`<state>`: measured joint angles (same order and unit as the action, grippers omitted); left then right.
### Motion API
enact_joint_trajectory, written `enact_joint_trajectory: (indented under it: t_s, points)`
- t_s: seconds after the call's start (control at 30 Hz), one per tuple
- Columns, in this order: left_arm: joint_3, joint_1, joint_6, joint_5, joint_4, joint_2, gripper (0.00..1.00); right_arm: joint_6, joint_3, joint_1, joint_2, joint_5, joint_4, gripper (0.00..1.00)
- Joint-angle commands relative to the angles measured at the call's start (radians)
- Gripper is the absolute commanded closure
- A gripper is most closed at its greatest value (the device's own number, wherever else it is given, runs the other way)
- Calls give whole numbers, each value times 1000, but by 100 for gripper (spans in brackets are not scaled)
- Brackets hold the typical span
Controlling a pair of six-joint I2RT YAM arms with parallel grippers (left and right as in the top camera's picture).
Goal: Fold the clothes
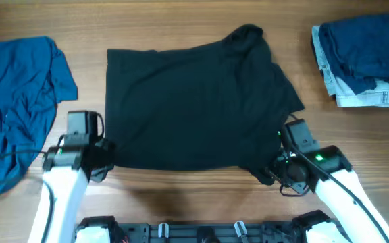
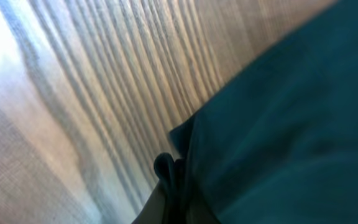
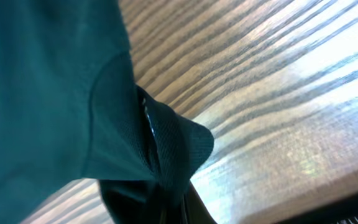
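Note:
The black shirt (image 1: 194,101) is spread out in the middle of the table, its near edge held up off it, with a bunched part at its far right corner. My left gripper (image 1: 103,162) is shut on the shirt's near left corner; the pinched hem shows in the left wrist view (image 2: 169,180). My right gripper (image 1: 270,172) is shut on the shirt's near right corner, where the cloth bunches between the fingers (image 3: 166,149). A bright-blue garment (image 1: 19,94) lies crumpled at the far left.
A folded pile of dark blue and grey clothes (image 1: 363,57) sits at the back right. The wooden table (image 1: 194,196) shows in front of the shirt. The arms' bases (image 1: 194,233) stand along the near edge.

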<state>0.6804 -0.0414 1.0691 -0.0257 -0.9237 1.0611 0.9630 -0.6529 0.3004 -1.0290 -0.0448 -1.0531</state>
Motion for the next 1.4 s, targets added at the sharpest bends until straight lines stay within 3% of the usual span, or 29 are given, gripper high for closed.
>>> enact_joint_trajectory:
  t_s: [0.0,0.17,0.43,0.67,0.97,1.2,1.23,1.27,1.3,1.33,1.37]
  points:
    - [-5,-2,-23,5,-43,-130,96,8,-71,4,69,-4,-50,96]
    - [-6,-2,-41,-135,-3,-119,96,-26,-73,4,12,98,118,96]
    - [-7,-2,-43,-149,279,114,96,-93,-73,-5,-303,131,425,96]
    - [-7,-2,-45,-146,383,108,96,-205,-103,-104,-280,62,491,96]
    - [-7,-2,-45,-164,540,125,96,-229,-103,-106,-292,63,681,96]
    - [-7,-2,-45,-178,682,284,91,-230,-103,-106,-384,74,766,96]
    - [-7,-2,-45,-178,698,311,89,-230,-103,-106,-397,75,766,96]
    - [-7,-2,-45,-178,706,332,78,-230,-103,-106,-409,80,769,96]
    - [-7,-2,-45,-179,715,354,48,-229,-103,-106,-422,96,770,82]
    - [-7,-2,-45,-186,721,370,23,-230,-103,-106,-430,111,773,55]
    - [-7,-2,-72,-189,731,382,6,-232,-103,-106,-432,133,777,24]
